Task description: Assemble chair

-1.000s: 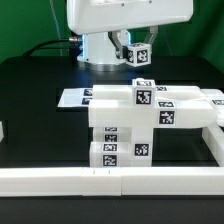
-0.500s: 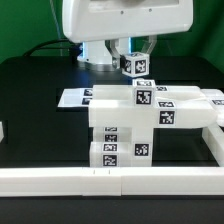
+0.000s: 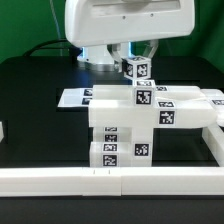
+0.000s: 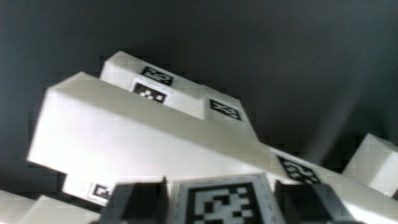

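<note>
End effector [image 3: 137,60] gripped a small tagged chair piece [image 3: 138,70] just above the chair assembly [image 3: 140,115]; slight misalignment risked jamming or toppling it.

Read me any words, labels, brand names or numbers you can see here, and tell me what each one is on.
None: no words, brands or numbers are readable.
Only square black-and-white tags appear, bearing patterns rather than text:
on the small tagged piece at the gripper
on the assembled chair parts
on the marker board
</note>
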Controlling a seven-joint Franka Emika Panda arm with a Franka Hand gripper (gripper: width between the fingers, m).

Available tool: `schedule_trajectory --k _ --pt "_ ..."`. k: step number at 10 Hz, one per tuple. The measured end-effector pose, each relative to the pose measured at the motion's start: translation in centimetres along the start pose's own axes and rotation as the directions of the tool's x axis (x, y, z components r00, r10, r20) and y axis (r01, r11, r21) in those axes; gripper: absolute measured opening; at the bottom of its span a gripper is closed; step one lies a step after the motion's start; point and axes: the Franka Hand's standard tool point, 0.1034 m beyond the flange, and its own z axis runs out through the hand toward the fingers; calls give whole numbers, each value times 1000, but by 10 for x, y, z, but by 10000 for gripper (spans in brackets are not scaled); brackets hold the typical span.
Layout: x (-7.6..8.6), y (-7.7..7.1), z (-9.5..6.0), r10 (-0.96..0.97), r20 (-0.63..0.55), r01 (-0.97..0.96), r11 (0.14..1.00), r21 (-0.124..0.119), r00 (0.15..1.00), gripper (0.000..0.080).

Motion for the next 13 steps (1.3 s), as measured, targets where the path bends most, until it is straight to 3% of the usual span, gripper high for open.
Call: schedule_trajectory --k 13 --pt "-1 1 9 -2 -2 2 1000 -10 1000 284"
